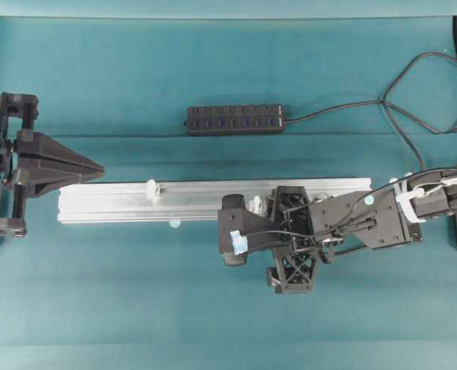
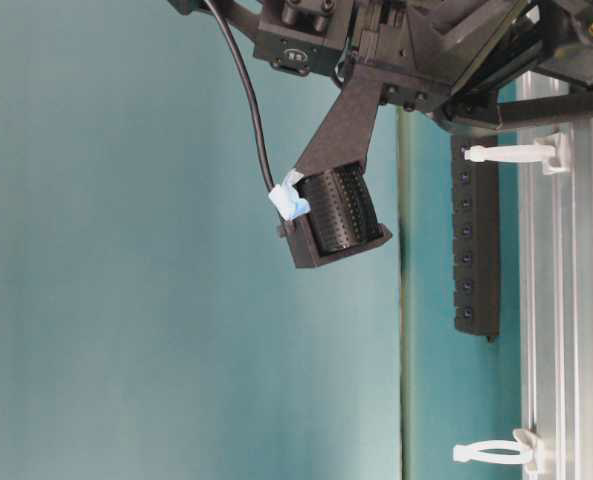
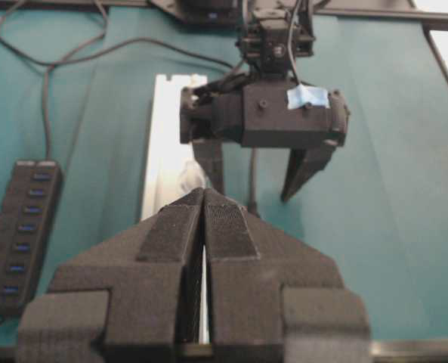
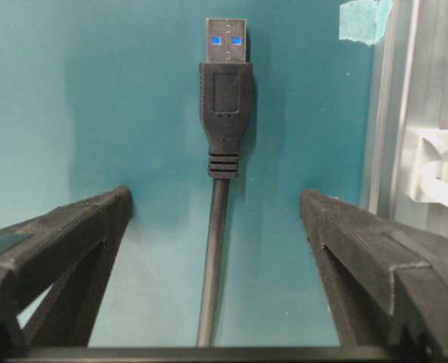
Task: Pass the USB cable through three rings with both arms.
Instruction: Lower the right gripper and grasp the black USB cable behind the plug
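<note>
Your USB cable (image 4: 224, 113) lies flat on the teal mat, just beside the silver rail (image 4: 393, 113), between the spread fingers of the right gripper (image 4: 216, 227). Its long axis runs 6 to 12 o'clock in the right wrist view, plug tip at 12. A ring (image 4: 439, 174) sits at 3 o'clock. Step in hand: pickup, not yet gripped. Next, you need to pinch the cord behind the plug. Left gripper (image 3: 203, 219) is pressed closed, empty.

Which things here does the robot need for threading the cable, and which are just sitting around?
For the job:
- USB cable, lying between the open right gripper fingers
- rings on the rail
- left gripper, shut, waiting

Just lying about:
- hub strip with its cord
- silver rail, which only carries the rings
- blue tape tab
</note>
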